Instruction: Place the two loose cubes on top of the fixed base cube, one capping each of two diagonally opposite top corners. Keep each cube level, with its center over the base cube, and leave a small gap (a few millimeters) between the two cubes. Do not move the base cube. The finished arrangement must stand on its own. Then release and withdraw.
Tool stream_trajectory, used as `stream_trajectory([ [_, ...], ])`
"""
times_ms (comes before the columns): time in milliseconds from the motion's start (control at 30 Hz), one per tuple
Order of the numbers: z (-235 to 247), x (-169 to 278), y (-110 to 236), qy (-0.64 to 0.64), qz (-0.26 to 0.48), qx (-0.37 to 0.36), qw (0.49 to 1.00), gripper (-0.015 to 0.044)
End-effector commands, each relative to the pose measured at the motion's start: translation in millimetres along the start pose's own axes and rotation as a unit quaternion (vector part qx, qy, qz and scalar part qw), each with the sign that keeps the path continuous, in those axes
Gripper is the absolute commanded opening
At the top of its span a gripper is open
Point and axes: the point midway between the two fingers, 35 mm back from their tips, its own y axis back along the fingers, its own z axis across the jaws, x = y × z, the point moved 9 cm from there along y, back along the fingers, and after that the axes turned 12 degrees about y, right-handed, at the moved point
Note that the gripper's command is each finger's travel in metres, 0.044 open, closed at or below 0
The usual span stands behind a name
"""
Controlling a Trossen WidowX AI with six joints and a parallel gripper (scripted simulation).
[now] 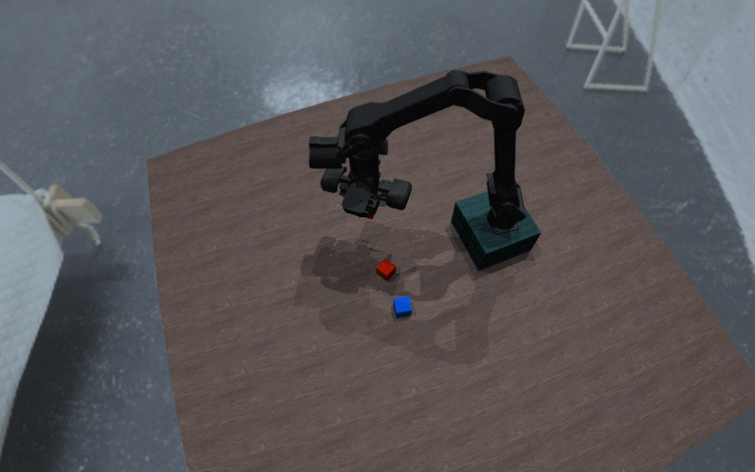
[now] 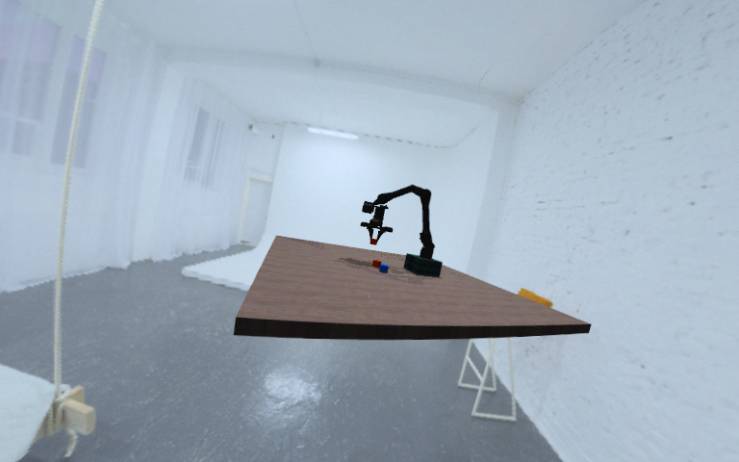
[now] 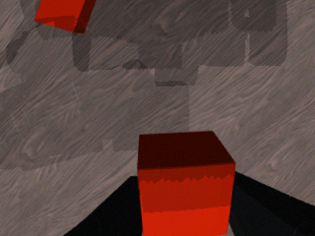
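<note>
My gripper point(image 1: 366, 211) point(image 2: 373, 238) point(image 3: 181, 183) is shut on a red cube point(image 3: 185, 187) point(image 2: 372, 241) and holds it level, high above the wooden table point(image 1: 266, 367) point(image 2: 338, 304). In the top view only a sliver of that cube shows under the fingers. A second red cube point(image 1: 385, 268) point(image 2: 376, 263) point(image 3: 65, 6) rests on the table below and a little ahead of the gripper, at the wrist view's upper left. A blue cube point(image 1: 402, 306) point(image 2: 384, 268) rests on the table just beyond the red one, apart from it.
The arm stands on a dark teal block point(image 1: 493, 245) point(image 2: 422, 266) at the right of the cubes. The arm's shadow falls around both cubes on the table. A white trestle point(image 1: 612, 49) stands off the far table corner.
</note>
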Motion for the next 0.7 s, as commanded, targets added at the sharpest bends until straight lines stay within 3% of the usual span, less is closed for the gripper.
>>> stream_trajectory([
  [0,2,-7,1,-0.004,0.001,0.001,1.0,0.0105],
  [667,23,-68,-12,-0.039,-0.003,0.0,0.999,0.0105],
])
